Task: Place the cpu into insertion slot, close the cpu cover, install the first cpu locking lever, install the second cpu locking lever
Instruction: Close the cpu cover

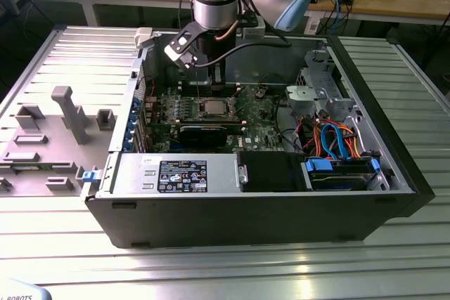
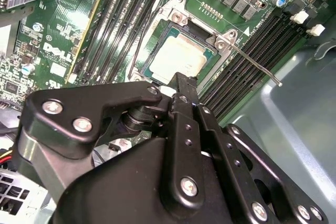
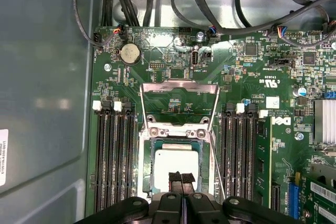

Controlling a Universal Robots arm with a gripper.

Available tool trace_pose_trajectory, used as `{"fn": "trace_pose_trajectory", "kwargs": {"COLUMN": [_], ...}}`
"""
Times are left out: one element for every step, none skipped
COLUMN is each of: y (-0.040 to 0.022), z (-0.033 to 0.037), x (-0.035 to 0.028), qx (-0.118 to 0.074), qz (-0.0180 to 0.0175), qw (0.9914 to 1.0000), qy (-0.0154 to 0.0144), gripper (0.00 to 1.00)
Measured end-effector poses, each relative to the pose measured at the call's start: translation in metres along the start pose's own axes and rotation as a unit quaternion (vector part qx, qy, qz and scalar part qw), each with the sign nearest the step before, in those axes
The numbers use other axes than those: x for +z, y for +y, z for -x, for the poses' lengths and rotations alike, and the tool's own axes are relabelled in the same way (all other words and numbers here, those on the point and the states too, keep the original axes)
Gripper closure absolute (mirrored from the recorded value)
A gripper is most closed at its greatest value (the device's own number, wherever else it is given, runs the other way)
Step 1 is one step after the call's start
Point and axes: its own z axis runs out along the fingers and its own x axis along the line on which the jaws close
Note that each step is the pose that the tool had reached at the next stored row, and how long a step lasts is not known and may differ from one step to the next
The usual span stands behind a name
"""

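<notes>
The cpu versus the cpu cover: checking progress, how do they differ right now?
The cpu lies flat in the insertion slot; the cpu cover is swung open, off it. The cpu is a solid plate; the cpu cover is a windowed frame. Both are silvery metal.

Silver-topped cpu [image 3: 176, 160] flat in the insertion slot [image 3: 149, 166] (square, dark-rimmed), cpu cover [image 3: 180, 84] open beyond it.
</notes>
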Motion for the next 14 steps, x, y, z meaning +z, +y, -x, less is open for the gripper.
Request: {"fn": "trace_pose_trajectory", "kwargs": {"y": [0.0000,0.0001,0.0001,0.0002,0.0002,0.0002,0.0003,0.0003,0.0003,0.0003,0.0003,0.0003,0.0005,0.0008], "z": [0.0000,0.0000,-0.0001,-0.0001,-0.0001,-0.0001,-0.0001,-0.0001,-0.0001,-0.0001,-0.0001,-0.0001,-0.0001,-0.0001], "x": [-0.0006,-0.0016,-0.0022,-0.0028,-0.0037,-0.0041,-0.0042,-0.0042,-0.0043,-0.0044,-0.0045,-0.0045,-0.0045,-0.0045], "qx": [0.000,0.000,0.000,0.000,0.000,0.000,0.000,0.000,0.000,0.000,0.000,0.000,0.000,0.000], "qz": [0.0000,0.0000,0.0000,0.0000,0.0000,0.0000,0.0001,0.0001,0.0000,0.0000,0.0000,0.0000,-0.0001,-0.0001], "qw": [1.00000,1.00000,1.00000,1.00000,1.00000,1.00000,1.00000,1.00000,1.00000,1.00000,1.00000,1.00000,1.00000,1.00000], "qy": [0.0000,0.0000,0.0000,0.0000,0.0000,0.0000,0.0001,0.0001,0.0001,0.0000,0.0001,0.0000,0.0000,-0.0001], "gripper": [0.89,0.89,0.89,0.89,0.89,0.89,0.89,0.89,0.89,0.89,0.89,0.89,0.89,0.89]}}
